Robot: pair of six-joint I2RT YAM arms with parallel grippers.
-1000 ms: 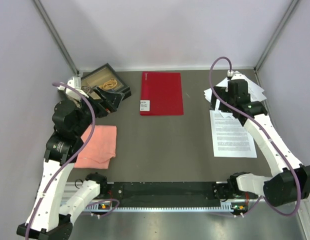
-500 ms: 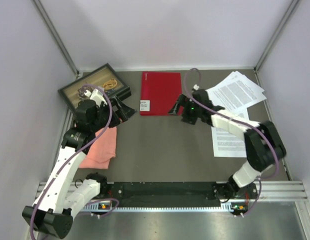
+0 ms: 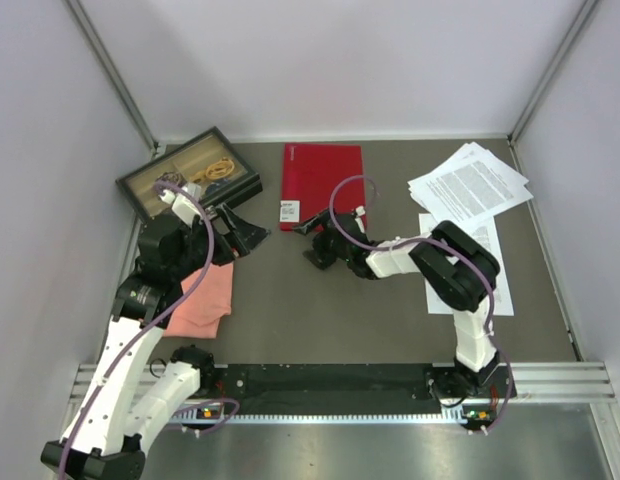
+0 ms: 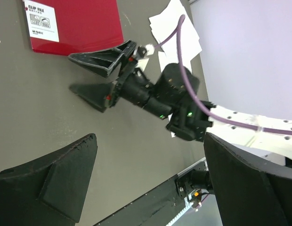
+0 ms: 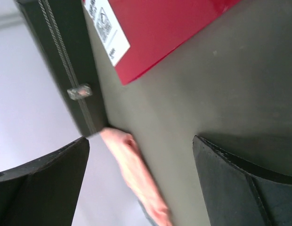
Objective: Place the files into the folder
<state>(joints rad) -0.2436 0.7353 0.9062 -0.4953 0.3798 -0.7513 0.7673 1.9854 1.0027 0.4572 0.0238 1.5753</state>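
Red folder (image 3: 323, 186) flat on dark grey table (image 3: 290, 320), pale walls (image 3: 330, 70), left gripper (image 3: 252, 228) and right gripper (image 3: 308, 243) spread

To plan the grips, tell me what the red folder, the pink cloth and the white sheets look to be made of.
Red folder: probably plastic or coated card. It looks flat, stiff, smooth and evenly coloured, with a white printed label. Pink cloth: soft matte fabric, lying folded with rounded, slightly rumpled edges. White sheets: thin matte paper with dense black print, loosely fanned.
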